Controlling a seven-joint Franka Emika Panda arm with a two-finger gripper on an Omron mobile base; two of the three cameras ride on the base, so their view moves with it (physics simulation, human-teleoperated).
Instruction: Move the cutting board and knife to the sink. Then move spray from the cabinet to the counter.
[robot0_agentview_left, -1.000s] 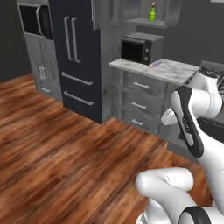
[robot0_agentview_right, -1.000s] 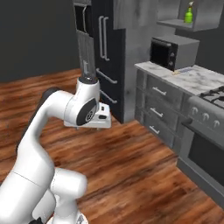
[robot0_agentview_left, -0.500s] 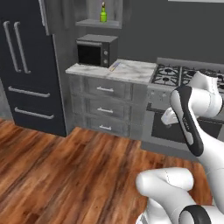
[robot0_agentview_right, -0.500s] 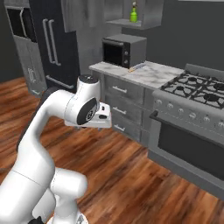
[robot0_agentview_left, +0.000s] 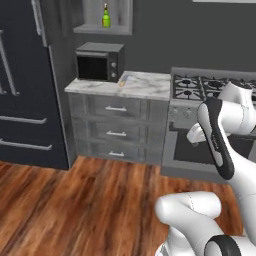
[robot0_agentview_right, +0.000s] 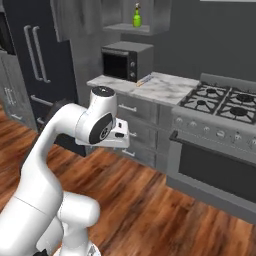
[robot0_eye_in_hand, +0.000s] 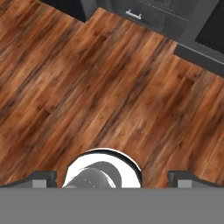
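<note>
Risk assessment. The hand (robot0_eye_in_hand: 112, 177) points down at the wooden floor (robot0_eye_in_hand: 100, 87), its two fingers spread fully apart and holding nothing. It is well apart from every task item, so any reach attempted from this stance would likely fall short or strike the drawer fronts (robot0_agentview_left: 116, 127) below the microwave (robot0_agentview_left: 99, 61).

The knife (robot0_agentview_right: 144, 80) is a thin orange-yellow sliver lying on the marble tabletop (robot0_agentview_left: 142, 85) just beside the microwave, on its stove side. Being so slim and flat, it would probably slip between the fingers or be pushed along the marble if the approach is not squarely from above.

The spray (robot0_agentview_left: 106, 16) stands upright in the cabinet (robot0_agentview_left: 102, 20) niche directly above the microwave. A tall narrow bottle in a tight recess could tip, and the hand could catch the niche's edges.

The cutting board and the sink cannot be located from here.

Count: one microwave, one knife, one spray, one stove (robot0_agentview_right: 225, 102), three drawer fronts, one hand.
</note>
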